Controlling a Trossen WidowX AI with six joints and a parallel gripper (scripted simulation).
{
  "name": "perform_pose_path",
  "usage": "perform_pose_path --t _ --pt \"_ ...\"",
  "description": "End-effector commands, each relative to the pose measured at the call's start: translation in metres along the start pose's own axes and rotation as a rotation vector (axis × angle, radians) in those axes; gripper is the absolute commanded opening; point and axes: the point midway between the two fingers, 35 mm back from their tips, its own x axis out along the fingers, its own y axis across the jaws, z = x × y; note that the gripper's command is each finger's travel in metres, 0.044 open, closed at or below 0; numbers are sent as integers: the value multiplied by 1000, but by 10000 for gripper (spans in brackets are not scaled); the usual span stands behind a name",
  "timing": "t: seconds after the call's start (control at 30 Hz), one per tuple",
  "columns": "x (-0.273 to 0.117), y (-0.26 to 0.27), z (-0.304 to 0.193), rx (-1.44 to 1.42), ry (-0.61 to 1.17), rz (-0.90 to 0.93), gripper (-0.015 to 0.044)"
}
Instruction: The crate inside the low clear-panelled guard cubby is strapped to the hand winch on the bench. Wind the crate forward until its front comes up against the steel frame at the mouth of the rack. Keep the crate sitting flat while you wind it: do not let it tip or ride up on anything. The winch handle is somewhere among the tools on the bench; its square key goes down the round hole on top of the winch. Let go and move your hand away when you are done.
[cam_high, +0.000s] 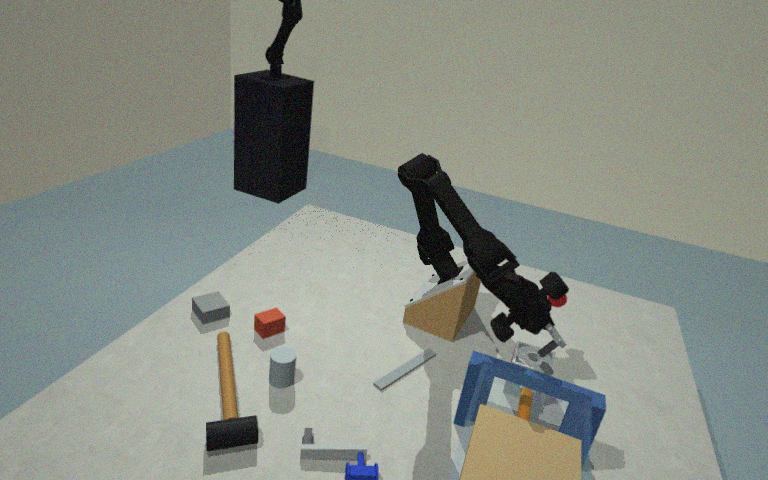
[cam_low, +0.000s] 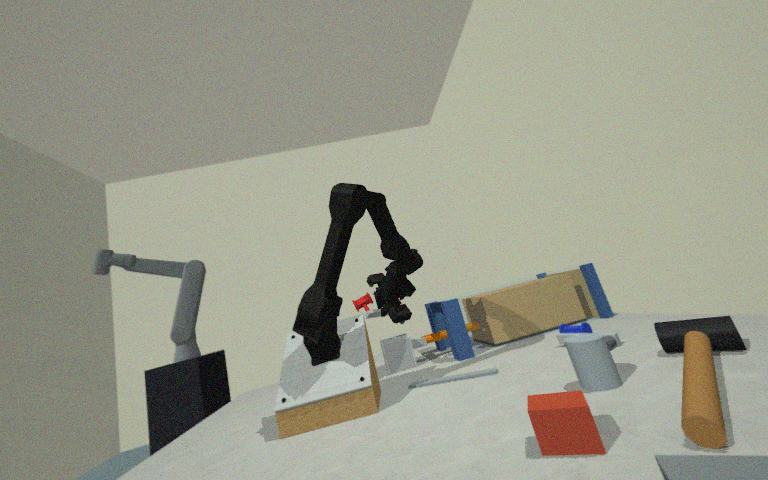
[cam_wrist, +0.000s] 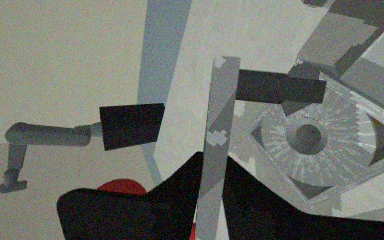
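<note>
Clasping the winch handle (cam_high: 557, 335) (cam_low: 373, 313) (cam_wrist: 217, 125) in clenched fingers (cam_high: 544, 328) (cam_low: 383, 311), with square key (cam_high: 548, 347) (cam_wrist: 305, 90) outside the winch (cam_high: 523, 352) (cam_low: 398, 352) (cam_wrist: 280, 135) hole, beyond the fingers; yet to seat, wind the crate (cam_high: 523, 447) (cam_low: 526, 305), farther beyond, to the frame (cam_high: 541, 378) (cam_low: 457, 331), release and withdraw

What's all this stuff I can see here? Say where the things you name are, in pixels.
crate (cam_high: 523, 447) (cam_low: 523, 308): one, tan, behind the blue frame
blue frame (cam_high: 538, 376) (cam_low: 457, 333): one, before the crate
strap (cam_high: 525, 403) (cam_low: 436, 336): one, orange, at the frame
winch (cam_high: 522, 357) (cam_low: 398, 352) (cam_wrist: 280, 131): one, grey, below the hand
mallet (cam_high: 227, 384) (cam_low: 701, 384): one, black and wooden, on the bench
block (cam_high: 269, 322) (cam_low: 566, 424): one, red, near the mallet
cylinder (cam_high: 282, 367) (cam_low: 593, 362): one, grey, near the block
handle (cam_high: 556, 335) (cam_wrist: 219, 110): one, grey and red, in the hand
hand (cam_high: 546, 325) (cam_low: 390, 314) (cam_wrist: 211, 158): one, black
</note>
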Motion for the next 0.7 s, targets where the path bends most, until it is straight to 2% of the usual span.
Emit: perform_pose_path --t 0.0,0.67 --pt "-2 3 1 -13 -8 80 0" --pt "-2 2 1 -17 -12 399 0"
